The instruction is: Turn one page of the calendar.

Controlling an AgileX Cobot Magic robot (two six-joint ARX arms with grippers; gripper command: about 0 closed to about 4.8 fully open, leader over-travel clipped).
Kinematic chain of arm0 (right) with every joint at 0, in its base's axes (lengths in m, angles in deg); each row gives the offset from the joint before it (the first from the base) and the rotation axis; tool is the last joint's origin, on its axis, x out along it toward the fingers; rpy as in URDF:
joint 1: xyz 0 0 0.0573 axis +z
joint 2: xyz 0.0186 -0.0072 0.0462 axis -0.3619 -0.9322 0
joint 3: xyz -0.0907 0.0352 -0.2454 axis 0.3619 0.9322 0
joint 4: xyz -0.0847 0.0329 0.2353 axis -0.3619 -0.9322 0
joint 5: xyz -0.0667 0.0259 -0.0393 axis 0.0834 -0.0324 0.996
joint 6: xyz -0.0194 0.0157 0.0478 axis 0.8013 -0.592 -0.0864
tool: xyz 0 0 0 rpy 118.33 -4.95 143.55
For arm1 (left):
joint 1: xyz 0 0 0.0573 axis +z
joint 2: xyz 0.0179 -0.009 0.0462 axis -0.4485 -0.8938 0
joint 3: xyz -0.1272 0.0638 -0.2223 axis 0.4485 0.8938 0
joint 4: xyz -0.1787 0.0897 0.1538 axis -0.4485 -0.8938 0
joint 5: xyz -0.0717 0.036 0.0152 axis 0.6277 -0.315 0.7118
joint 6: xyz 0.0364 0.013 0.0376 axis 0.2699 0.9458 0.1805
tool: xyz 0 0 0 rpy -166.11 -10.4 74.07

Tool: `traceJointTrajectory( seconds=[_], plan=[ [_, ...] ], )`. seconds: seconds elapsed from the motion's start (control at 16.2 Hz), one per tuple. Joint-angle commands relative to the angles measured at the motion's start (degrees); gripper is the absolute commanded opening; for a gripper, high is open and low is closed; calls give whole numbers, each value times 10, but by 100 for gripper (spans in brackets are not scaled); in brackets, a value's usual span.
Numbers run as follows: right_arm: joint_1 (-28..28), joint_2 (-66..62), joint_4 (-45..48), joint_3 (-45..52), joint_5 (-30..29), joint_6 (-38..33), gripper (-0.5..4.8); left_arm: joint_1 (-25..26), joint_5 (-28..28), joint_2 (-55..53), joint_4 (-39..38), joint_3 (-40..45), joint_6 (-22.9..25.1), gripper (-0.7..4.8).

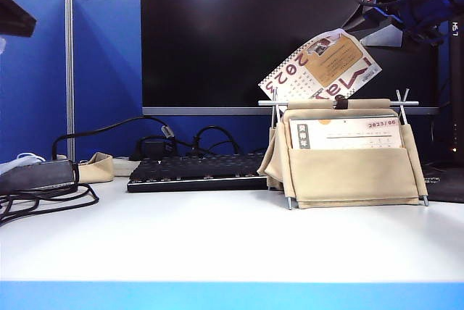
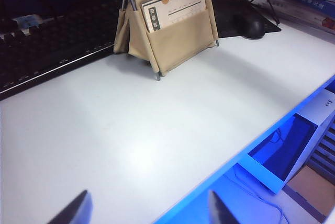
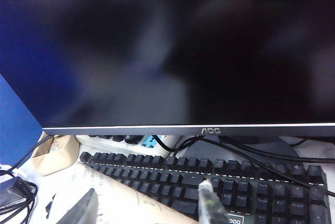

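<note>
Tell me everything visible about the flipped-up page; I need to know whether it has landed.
The page is a white sheet with a spiral-punched edge, its tan-and-maroon back facing the exterior camera. It stands tilted up above the calendar, hinged at the top rod, not lying flat on either side. Nothing grips it: the right gripper is open at the page's upper edge, and the left gripper hangs open above the table.

The left pincer (image 2: 149, 213) is hovering with its two dark fingertips (image 2: 73, 211) spread wide, nothing between them, over the bare white worktop (image 2: 157, 140). The calendar (image 2: 167, 25) is standing on the worktop in its beige stand. A black keyboard (image 2: 47, 46) is lying beside it, and a dark mouse (image 2: 251, 24) is sitting on its other side.
</note>
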Motion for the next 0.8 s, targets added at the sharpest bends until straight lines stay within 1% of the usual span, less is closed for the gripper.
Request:
traceJointTrajectory(
  seconds=[0.06, 0.12, 0.19, 0.25, 0.31, 0.43, 0.49, 0.56, 0.68, 0.8],
  plan=[
    [-2, 3, 2, -14, 2, 0, 257, 0, 17, -1, -4, -2, -13, 292],
    [-6, 3, -1, -24, 3, 0, 284, 0, 20, -1, -14, -2, -26, 292],
    [-7, 3, -3, -34, 4, 0, 286, 0, 23, -1, -20, -2, -28, 292],
    [-11, 3, -3, -40, 4, 0, 301, 0, 25, -1, -20, -2, -28, 292],
    [-18, 3, -7, -45, 4, 0, 326, 0, 26, -1, -18, -2, -28, 292],
    [-28, 3, -27, -50, 0, 0, 326, 0, 26, -1, -11, -2, -28, 292],
    [-28, 3, -57, -50, -2, 2, 325, 0, 26, -1, -8, -2, -28, 292],
    [-28, 4, -67, -50, -26, 2, 325, 0, 26, -1, -9, -2, -27, 292],
    [-28, 21, -74, -50, -93, -22, 324, 0, 26, -1, -9, -2, -27, 292],
    [-24, 80, -121, -50, -130, -25, 324, 0, 17, -1, -9, -2, -21, 292]
  ],
)
